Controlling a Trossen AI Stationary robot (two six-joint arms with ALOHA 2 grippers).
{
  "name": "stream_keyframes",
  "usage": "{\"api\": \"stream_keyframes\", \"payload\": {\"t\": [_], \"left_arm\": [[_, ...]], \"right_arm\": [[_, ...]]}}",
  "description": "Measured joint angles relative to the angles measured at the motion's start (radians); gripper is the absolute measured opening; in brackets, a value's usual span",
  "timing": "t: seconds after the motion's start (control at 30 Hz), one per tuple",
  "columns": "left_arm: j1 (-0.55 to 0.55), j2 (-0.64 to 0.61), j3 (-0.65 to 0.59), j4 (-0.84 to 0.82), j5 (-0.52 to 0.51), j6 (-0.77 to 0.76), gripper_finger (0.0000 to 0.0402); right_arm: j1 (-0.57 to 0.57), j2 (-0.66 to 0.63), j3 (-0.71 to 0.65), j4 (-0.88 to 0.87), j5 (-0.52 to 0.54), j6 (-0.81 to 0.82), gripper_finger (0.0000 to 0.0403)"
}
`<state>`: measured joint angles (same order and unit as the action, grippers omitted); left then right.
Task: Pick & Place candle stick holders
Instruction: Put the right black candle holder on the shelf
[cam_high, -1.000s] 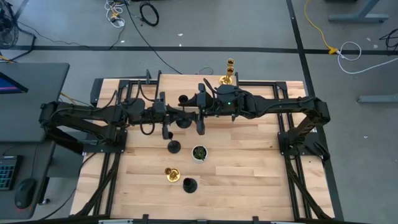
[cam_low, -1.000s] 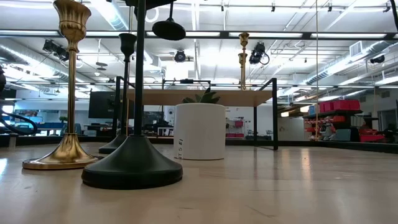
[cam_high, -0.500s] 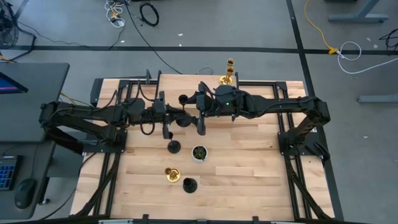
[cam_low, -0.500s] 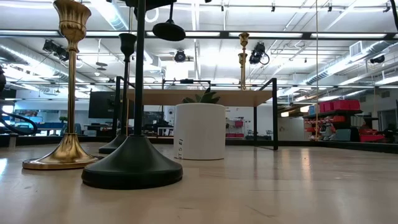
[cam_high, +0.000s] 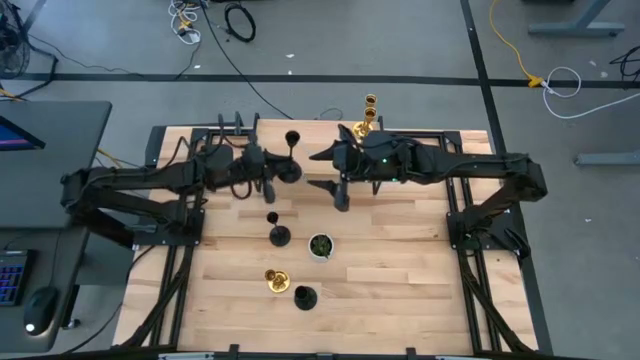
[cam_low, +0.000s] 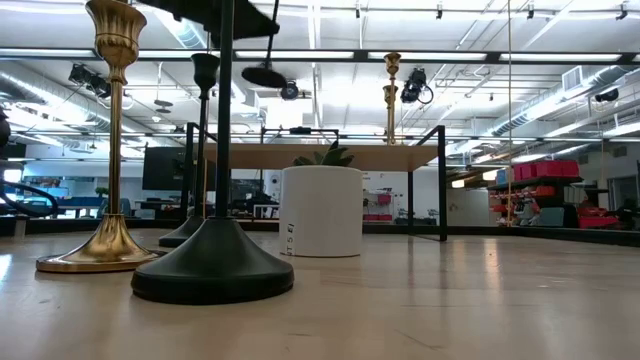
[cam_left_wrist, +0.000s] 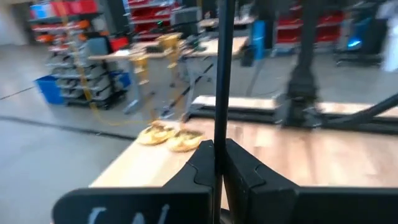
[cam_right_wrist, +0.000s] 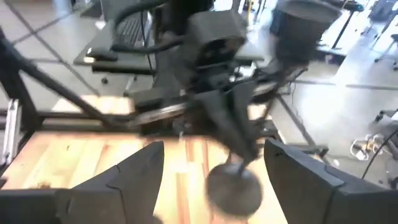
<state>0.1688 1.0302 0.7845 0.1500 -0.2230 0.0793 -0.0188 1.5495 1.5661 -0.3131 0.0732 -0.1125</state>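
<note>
Upper centre of the high view: left pincer (cam_high: 283, 170) clenched on a black holder's (cam_high: 292, 140) thin stem; right pincer (cam_high: 325, 170) released. Rigid, top-heavy; grip mid-stem. 3 candle stick holders stand on the tabletop (cam_high: 400, 270).

Black holders (cam_high: 279, 236), gold holders (cam_high: 275, 281), white pot (cam_high: 320, 245), pale wood table (cam_high: 400, 270).

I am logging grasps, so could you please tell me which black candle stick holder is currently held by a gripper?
The black holder clamped in the left gripper near the table's far edge; the other two black ones stand free.
</note>
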Motion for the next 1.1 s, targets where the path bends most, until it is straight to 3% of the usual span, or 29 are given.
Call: {"api": "stream_keyframes", "payload": {"t": [0.37,0.63,1.1], "left_arm": [[0.354,0.0,0.0,-0.006,0.234,-0.046,0.0011],[0.539,0.056,0.0,0.03,0.345,-0.046,0.0011],[0.729,0.236,0.001,0.141,0.47,-0.041,0.0011]], "right_arm": [[0.002,-0.012,-0.003,-0.165,-0.001,0.004,0.0274],[-0.013,-0.022,-0.087,-0.1,0.048,-0.035,0.0274],[-0.041,-0.022,-0.267,0.092,0.042,-0.033,0.0274]]}}
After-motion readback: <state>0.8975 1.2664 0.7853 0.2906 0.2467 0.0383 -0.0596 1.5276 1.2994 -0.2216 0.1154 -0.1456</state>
